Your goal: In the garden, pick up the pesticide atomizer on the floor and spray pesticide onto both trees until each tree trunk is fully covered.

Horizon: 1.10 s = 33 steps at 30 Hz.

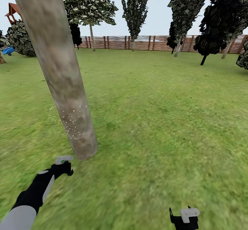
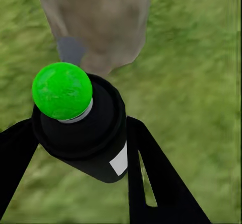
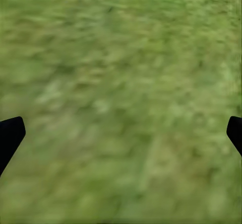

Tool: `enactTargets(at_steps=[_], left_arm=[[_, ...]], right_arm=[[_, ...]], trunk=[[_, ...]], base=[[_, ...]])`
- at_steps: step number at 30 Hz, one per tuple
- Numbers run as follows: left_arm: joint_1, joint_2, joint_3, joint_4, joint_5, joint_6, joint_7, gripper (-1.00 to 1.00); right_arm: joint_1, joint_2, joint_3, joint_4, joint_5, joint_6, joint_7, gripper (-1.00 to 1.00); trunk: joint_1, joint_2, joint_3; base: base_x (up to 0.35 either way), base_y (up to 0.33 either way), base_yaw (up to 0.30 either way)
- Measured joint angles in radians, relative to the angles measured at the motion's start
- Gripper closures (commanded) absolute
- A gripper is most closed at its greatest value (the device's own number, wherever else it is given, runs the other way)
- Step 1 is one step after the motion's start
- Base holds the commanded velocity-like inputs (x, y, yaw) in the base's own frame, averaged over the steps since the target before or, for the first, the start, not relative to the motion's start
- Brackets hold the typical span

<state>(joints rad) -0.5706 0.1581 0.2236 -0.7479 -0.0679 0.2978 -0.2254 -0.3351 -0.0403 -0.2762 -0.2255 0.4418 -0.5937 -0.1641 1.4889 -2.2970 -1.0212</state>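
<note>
A thick grey-brown tree trunk (image 1: 55,57) leans across the left of the head view, standing on the grass floor (image 1: 155,119). White specks of pesticide (image 1: 74,119) dot its lower part. Just short of the trunk's foot, my left gripper (image 1: 63,165) is shut on the pesticide atomizer (image 1: 64,160). The left wrist view shows the atomizer (image 2: 80,128) as a black bottle with a green ball top, held between the black fingers (image 2: 151,178) and pointing at the trunk's base (image 2: 101,22). My right gripper (image 1: 185,218) hangs open low over bare grass (image 3: 121,83).
Several more trees (image 1: 90,6) stand at the back of the lawn along a brown slatted fence (image 1: 137,42). Dark leaning trees (image 1: 220,19) fill the far right. A red-roofed play structure (image 1: 13,9) and a round bush (image 1: 20,38) sit at far left.
</note>
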Motion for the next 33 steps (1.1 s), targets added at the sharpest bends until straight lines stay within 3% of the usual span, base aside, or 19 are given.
enactTargets(at_steps=[2,4,6,11,22,33], left_arm=[[0.0,0.001,0.001,0.039,0.008,-0.072,0.005,1.0],[0.0,0.003,0.002,0.05,0.009,-0.087,0.012,1.0],[0.0,0.0,0.002,0.09,0.01,-0.1,0.066,1.0],[0.0,-0.005,0.002,0.113,0.023,-0.103,0.109,1.0],[0.002,-0.007,0.002,0.186,0.037,-0.106,0.111,1.0],[0.002,-0.008,0.003,0.18,0.041,-0.104,0.112,1.0]], right_arm=[[0.0,0.0,0.0,0.0,0.0,0.0,0.0,-1.0],[-0.001,0.0,0.0,0.0,0.0,0.0,0.0,-1.0],[0.0,0.0,0.0,0.0,0.0,0.0,0.0,-1.0],[0.0,0.0,0.0,-0.001,0.0,0.0,0.0,-1.0],[-0.001,0.002,0.0,0.0,0.0,0.0,0.0,-1.0],[-0.001,0.002,0.0,0.0,-0.001,0.0,0.0,-1.0]], trunk=[[0.0,0.0,0.0],[0.0,0.0,0.0],[0.0,0.0,0.0],[0.0,0.0,0.0],[0.0,0.0,0.0],[0.0,0.0,0.0]], base=[[0.0,0.0,0.0],[0.023,-0.004,0.0],[0.176,-0.11,0.0],[0.21,-0.176,0.0],[0.049,-0.266,0.084],[0.233,-0.19,0.096]])
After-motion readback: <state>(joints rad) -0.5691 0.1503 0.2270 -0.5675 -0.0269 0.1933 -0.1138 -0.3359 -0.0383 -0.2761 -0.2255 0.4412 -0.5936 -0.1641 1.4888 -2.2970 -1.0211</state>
